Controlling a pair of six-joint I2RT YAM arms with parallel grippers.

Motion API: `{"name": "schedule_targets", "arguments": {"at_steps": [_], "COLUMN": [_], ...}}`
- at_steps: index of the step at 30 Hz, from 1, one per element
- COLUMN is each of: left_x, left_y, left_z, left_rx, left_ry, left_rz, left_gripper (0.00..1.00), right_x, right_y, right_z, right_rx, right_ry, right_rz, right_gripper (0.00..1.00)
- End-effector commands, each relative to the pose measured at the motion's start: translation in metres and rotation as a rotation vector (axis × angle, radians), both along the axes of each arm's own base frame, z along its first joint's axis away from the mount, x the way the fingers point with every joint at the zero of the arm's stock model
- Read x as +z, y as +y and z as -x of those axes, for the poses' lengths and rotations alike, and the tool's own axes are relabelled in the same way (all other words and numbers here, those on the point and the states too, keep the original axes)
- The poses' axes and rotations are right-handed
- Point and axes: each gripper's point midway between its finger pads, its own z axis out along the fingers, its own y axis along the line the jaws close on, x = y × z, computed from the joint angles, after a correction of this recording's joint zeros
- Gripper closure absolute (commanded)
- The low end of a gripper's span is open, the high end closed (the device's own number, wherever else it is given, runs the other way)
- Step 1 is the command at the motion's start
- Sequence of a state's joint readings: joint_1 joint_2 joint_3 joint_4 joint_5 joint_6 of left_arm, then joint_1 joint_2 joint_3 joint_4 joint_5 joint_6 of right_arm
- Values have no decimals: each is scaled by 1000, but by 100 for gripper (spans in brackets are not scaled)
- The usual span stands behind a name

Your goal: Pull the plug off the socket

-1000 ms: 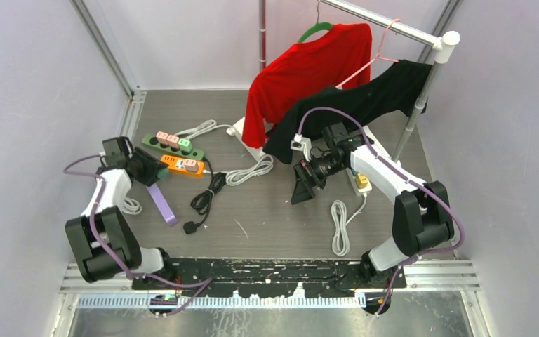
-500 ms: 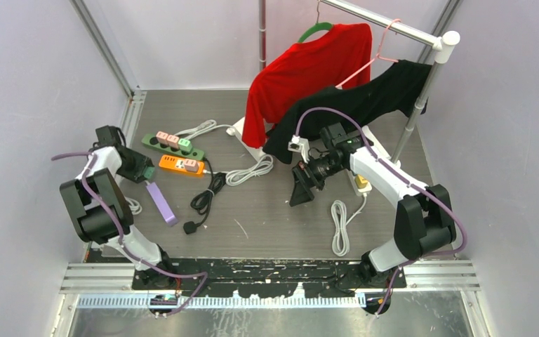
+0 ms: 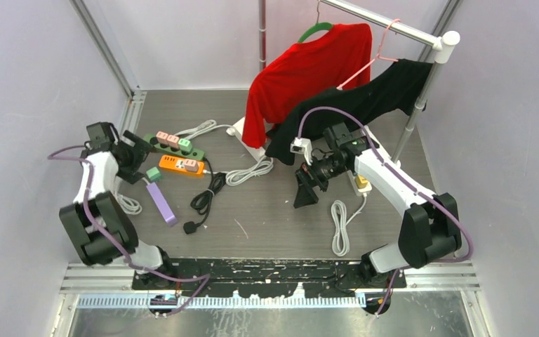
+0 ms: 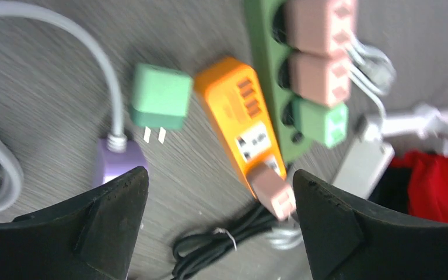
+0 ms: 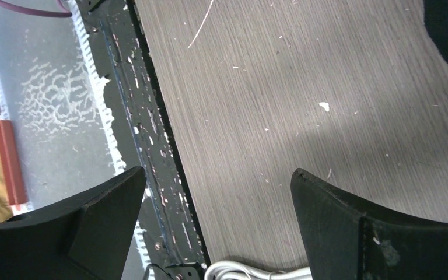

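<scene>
Change: a second ago we had the left gripper (image 4: 219,175) closed on the green plug (image 4: 160,104), right at the end of the orange power strip (image 4: 242,125); now its jaws stand wide apart and hold nothing.
Green plug: it lies loose on the table (image 4: 46,87), both prongs bare and out of any socket. It sits just beside the orange strip's end without touching it, prongs pointing at the purple power strip (image 4: 114,163).
Left arm: since the release we have swung up and back toward the left wall, so the gripper hovers above the plug, not around it.
Orange strip: it has not shifted; a pink plug (image 4: 273,189) is still seated at its other end.
Green power strip (image 4: 263,70): its plugs all remain in.
Right gripper (image 5: 219,175): spread open and empty over bare table, as before.
Meaning: we judge the pull complete for this plug; other plugs remain seated if more are wanted.
</scene>
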State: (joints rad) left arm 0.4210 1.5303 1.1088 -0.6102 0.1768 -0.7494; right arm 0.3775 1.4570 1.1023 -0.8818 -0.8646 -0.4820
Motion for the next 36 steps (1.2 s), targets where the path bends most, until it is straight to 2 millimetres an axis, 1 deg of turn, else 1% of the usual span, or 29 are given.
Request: {"name": "schedule_targets", "arguments": {"at_steps": [1,3,5,6,8,10,11,12,15,17,18,19,21,23,27,28,30,32,36], "left_x": [65,83,100,110,119,124,127,128,127,118,115,108,87,71,60,56,40,23,-7], "left_y": [-56,-93,-131,-146,-168,-182,-187,-190,-195,-198,-197,-195,-191,-192,-195,-196,-192,-191,-202], "left_z": [1,15,31,41,59,73,77,80,79,78,76,74,72,70,59,59,58,58,55], "left_rx": [-306,-440,-573,-628,-699,-741,-754,-760,-701,-689,-695,-693,-705,-749,-849,-877,-918,-961,-1052], "left_ry": [-324,-455,-562,-615,-666,-716,-754,-792,-910,-953,-949,-912,-778,-666,-526,-476,-354,-261,-208], "left_rz": [7,19,19,-9,-53,-87,-96,-88,-32,-10,-17,-29,-73,-149,-435,-490,-587,-632,-639], "left_gripper": [7,8,8,8,7,5,2,1,1,0,2,5,11,18,18,18,18,18,19], "right_x": [21,23,28,30,35,40,46,49,50,44,41,39,36,35,31,30,29,30,29], "right_y": [-12,-19,-22,-24,-27,-31,-31,-30,-28,-30,-31,-33,-36,-37,-41,-42,-45,-47,-48], "right_z": [-2,-3,2,5,11,16,21,25,38,44,45,46,47,46,42,40,39,37,36], "right_rx": [25,11,19,24,44,72,72,74,112,144,167,185,207,207,197,190,181,182,180], "right_ry": [-166,-216,-263,-285,-348,-414,-424,-424,-419,-400,-405,-407,-413,-404,-364,-360,-354,-355,-341], "right_rz": [1,2,-15,-26,-57,-114,-163,-208,-295,-292,-281,-270,-250,-242,-230,-224,-216,-210,-204], "right_gripper": [0,0,0,0,0,0,0,0,0,0,0,0,0,0,0,0,0,0,0]}}
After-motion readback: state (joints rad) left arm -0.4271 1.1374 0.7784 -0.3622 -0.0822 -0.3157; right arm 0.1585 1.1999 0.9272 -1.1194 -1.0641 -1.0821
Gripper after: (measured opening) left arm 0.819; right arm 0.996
